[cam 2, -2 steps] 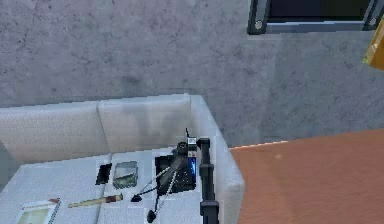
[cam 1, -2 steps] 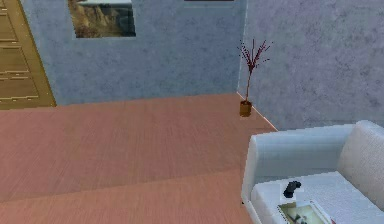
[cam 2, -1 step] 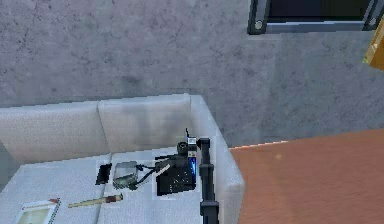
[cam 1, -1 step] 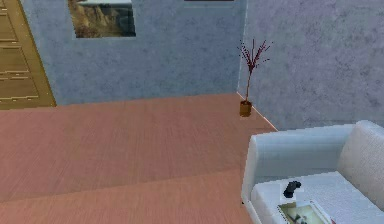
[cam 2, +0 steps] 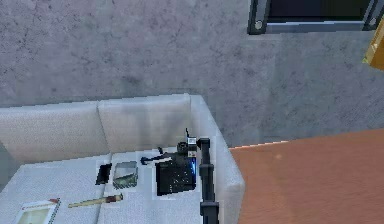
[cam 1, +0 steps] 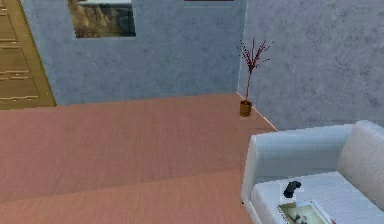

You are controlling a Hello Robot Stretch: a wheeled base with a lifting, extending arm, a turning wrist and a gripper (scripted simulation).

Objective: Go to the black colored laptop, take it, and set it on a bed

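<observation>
Dark arm rises from the arm side view's bottom edge. Its claw shows by what looks like the black laptop, which lies flat on the seat of the white sofa. Whether the claw holds anything cannot be told. 1 grey flat item lies just left of the laptop.

The arm extends across the seat of the white sofa — gripper near its backrest; whether it holds anything cannot be told.
</observation>
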